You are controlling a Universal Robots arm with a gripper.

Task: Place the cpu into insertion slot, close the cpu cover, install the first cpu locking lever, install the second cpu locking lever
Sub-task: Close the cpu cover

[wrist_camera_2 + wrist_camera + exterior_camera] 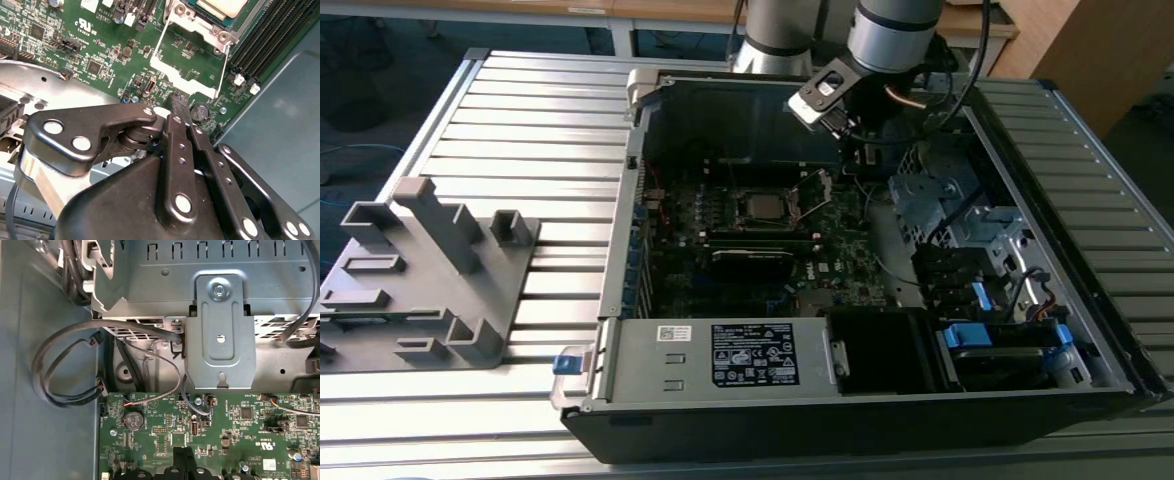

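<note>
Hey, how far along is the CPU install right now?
Done: the pale-topped square cpu sits in its silver-rimmed insertion slot. In hand: nothing; the shut black claw hovers beside the open, thin silvery cpu cover frame. Left: cover not yet closed, both locking levers not yet latched.

The gripper (183, 454) hangs over a green motherboard (240, 440).
Its black fingers (178, 461) are pressed together with nothing between them, near a round coin-cell battery (133, 420). Past the board's edge, a grey metal bracket (220, 340), held by a screw (218, 290), sits against the chassis wall (150, 270). Grey cables (55, 365) loop beside it, one ending at a connector (101, 388) by the board's corner.
</note>
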